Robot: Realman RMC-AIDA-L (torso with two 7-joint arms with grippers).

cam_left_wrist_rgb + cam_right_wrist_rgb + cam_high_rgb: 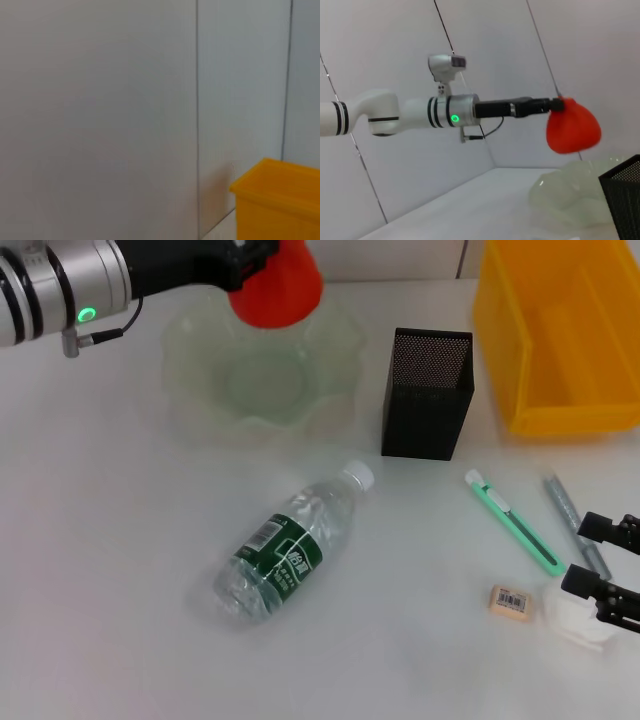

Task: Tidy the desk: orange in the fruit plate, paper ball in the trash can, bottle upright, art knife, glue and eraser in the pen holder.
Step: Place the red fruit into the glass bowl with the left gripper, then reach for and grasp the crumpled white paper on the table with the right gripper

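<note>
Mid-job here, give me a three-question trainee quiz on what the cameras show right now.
1. True or false: the bottle stands upright on the desk.
2. Multiple choice: the orange is (A) resting in the fruit plate, (B) held in the air by the left hand above the plate, (C) inside the trash can.
3. Fill in: the art knife lies between the pen holder and the ____.

Key
1. False; it lies on its side.
2. B.
3. Glue.
</note>
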